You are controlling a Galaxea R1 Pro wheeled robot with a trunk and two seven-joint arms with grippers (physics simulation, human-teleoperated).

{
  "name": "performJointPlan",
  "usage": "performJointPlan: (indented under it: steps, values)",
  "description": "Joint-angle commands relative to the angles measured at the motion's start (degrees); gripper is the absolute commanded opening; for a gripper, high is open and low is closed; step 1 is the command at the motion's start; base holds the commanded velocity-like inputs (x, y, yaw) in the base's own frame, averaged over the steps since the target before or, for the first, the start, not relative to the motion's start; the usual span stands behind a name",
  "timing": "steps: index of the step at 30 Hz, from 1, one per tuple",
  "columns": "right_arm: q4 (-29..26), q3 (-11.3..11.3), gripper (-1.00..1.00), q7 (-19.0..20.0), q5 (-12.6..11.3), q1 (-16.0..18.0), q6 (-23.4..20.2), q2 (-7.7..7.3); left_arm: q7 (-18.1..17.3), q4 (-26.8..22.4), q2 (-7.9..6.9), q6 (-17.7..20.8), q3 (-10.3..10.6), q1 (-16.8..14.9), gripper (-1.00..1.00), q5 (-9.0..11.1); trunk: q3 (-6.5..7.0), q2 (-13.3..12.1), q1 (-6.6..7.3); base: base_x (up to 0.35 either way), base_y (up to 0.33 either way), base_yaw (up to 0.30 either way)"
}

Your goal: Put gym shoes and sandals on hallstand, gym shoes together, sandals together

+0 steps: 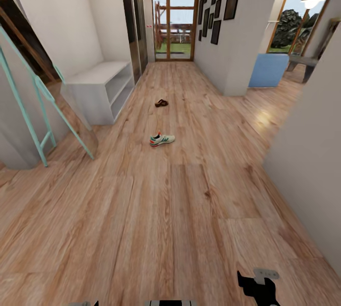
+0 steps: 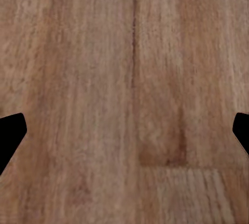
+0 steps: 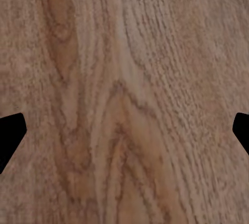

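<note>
A white gym shoe [image 1: 162,139] with green stripes and a red-orange heel lies on the corridor floor [image 1: 156,211], well ahead of me. Farther down the corridor a small brown sandal [image 1: 161,103] rests on the planks; at this distance I cannot tell whether it is one sandal or two. The hallstand is at the near left. My left gripper [image 2: 124,135] hangs open over bare planks, its dark fingertips [image 2: 10,133] far apart. My right gripper [image 3: 124,135] is open too, also above bare wood. Part of the right arm [image 1: 258,287] shows in the head view, far from both shoes.
A plain low white two-shelf bench [image 1: 99,89] stands against the left wall. A teal leaning frame [image 1: 42,107] stands at the near left. A wall corner [image 1: 308,164] juts in at the right. A glass door [image 1: 174,22] ends the corridor.
</note>
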State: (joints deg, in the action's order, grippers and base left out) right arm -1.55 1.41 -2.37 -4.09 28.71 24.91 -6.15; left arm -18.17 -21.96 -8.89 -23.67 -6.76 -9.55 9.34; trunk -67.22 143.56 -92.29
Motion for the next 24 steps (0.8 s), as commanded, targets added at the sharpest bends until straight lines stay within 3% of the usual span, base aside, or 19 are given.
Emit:
performJointPlan:
  steps: [1, 11, 24]
  values:
    - [0.1, 0.1, 1.00, 0.2, -0.4, 0.0, 0.2, 0.02, -0.6, 0.1, 0.01, 0.0, -0.2, 0.0, 1.00, 0.5, -0.04, 0.0, -0.02, 0.333, 0.103, 0.000]
    - [0.1, 0.0, 1.00, 0.2, -0.4, 0.0, 0.2, 0.08, -0.6, 0.1, 0.01, 0.0, -0.2, 0.0, 1.00, 0.5, -0.04, 0.0, -0.02, 0.333, 0.103, -0.019]
    - [0.1, 0.0, 1.00, 0.1, -0.4, 0.0, 0.2, 0.10, -0.6, 0.1, 0.01, 0.0, -0.2, 0.0, 1.00, 0.5, -0.04, 0.0, -0.02, 0.333, 0.103, -0.121]
